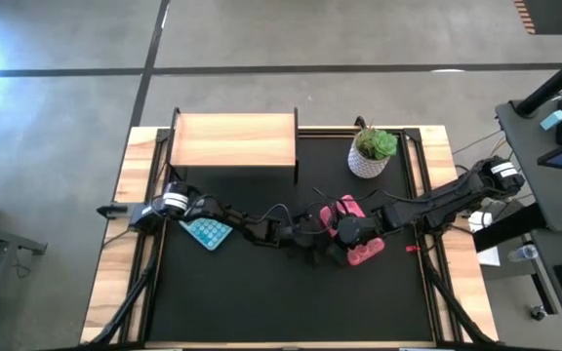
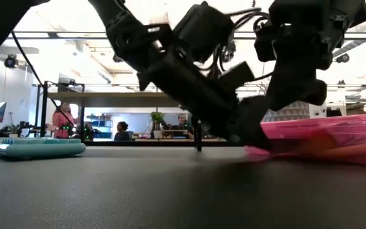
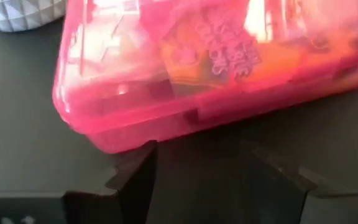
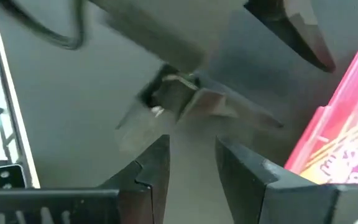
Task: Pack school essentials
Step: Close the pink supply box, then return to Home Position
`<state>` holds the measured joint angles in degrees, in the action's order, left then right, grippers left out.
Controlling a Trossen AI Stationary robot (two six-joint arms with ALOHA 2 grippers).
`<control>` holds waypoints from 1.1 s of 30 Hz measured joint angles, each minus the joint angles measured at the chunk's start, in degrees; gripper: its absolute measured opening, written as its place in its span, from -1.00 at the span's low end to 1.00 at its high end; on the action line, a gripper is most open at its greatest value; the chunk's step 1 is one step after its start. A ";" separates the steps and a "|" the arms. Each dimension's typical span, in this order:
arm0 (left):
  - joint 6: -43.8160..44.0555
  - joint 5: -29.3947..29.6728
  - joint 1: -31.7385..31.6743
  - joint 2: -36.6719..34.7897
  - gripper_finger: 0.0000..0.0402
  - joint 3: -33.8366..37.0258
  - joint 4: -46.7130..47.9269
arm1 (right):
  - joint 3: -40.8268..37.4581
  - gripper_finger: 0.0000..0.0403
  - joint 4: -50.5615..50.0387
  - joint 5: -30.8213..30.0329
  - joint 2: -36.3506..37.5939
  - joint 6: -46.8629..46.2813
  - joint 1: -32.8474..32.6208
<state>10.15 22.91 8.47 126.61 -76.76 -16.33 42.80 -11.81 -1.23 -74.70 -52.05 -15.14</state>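
The pink translucent case (image 1: 364, 252) (image 2: 335, 137) lies shut and flat on the black mat. Through its lid an orange-yellow printed box (image 3: 216, 50) shows, and the other school essentials are hidden. My left gripper (image 3: 197, 155) (image 1: 312, 237) is open and low at the case's left side. My right gripper (image 4: 192, 146) (image 1: 344, 232) is open and hangs just above the case's left end, fingers pointing down at the mat. Its wrist view shows the case's edge (image 4: 347, 130). My left gripper has its open fingers nearly level at the case's long side wall (image 3: 166, 124), coming from the table's left. One fingertip (image 3: 143, 158) stands right below the case's corner. I cannot tell whether it touches. The case rests flat on the mat.
A flat teal item (image 1: 208, 232) (image 2: 37, 147) lies on the mat under the left arm. A wooden shelf (image 1: 232, 141) stands at the far edge and a potted plant (image 1: 372, 151) at the far right. The mat's near half (image 1: 291, 302) has free room. People sit in the room beyond.
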 joint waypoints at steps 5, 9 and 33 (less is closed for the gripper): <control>0.10 0.16 0.05 0.11 0.05 0.21 2.23 | 0.02 -0.41 -1.71 -0.11 1.21 0.20 0.02; 0.00 -0.12 0.31 -0.72 0.05 0.29 2.86 | 0.00 -0.41 -1.64 -0.10 2.48 0.13 0.02; -0.06 -0.10 2.14 -34.20 0.05 2.30 31.56 | -0.50 -0.41 -6.72 -1.69 22.19 26.90 0.13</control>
<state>10.09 22.81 10.61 92.40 -74.46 15.23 42.30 -18.53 -2.92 -52.50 -25.16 -15.00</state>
